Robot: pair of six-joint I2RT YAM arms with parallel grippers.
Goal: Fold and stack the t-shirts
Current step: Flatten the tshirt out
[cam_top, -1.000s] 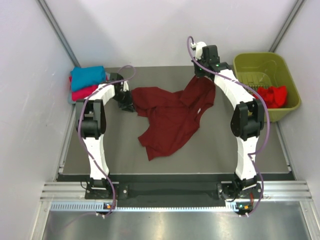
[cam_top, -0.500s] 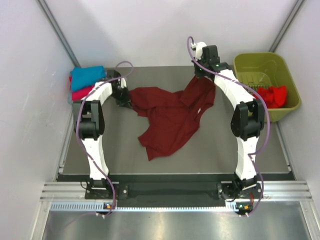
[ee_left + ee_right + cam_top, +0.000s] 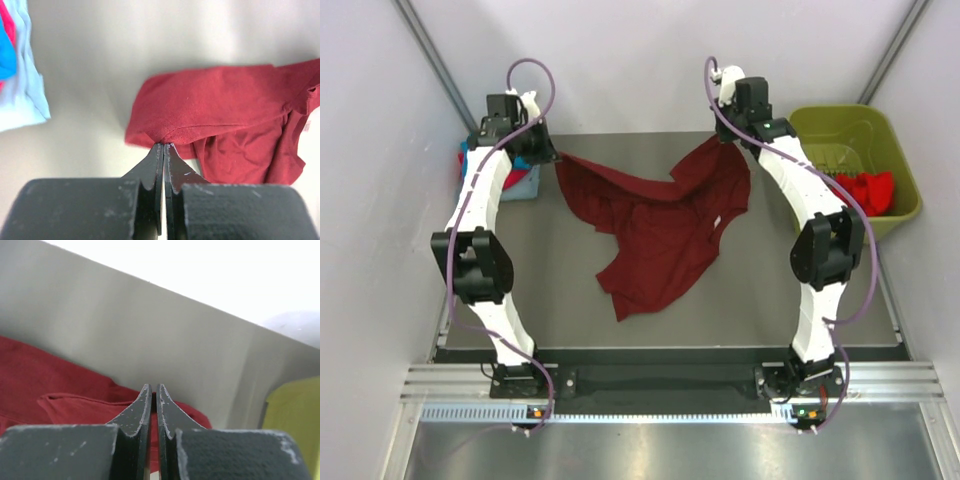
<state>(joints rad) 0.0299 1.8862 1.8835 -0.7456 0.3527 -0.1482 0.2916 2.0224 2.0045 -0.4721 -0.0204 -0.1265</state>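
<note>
The dark maroon t-shirt (image 3: 660, 230) hangs crumpled between both arms, its two far corners lifted and its lower part lying on the table. My left gripper (image 3: 553, 157) is shut on the left corner; the left wrist view shows the hem pinched at the fingertips (image 3: 164, 146). At the back right, my right gripper (image 3: 725, 138) is shut on the other corner, with maroon cloth (image 3: 45, 390) between its jaws (image 3: 152, 389). A stack of folded t-shirts (image 3: 523, 186) sits at the far left, half hidden by the left arm, showing teal (image 3: 5, 55) and pale grey-blue (image 3: 27, 95).
An olive-green basket (image 3: 880, 125) stands at the far right with a bright red t-shirt (image 3: 868, 190) inside. The basket's wall (image 3: 295, 420) is close beside my right gripper. White walls enclose the table at the back and both sides.
My left gripper shut on the maroon shirt's left corner, then rose and swung back-left with it, pulling that side up and out. The right gripper lifted its corner slightly.
</note>
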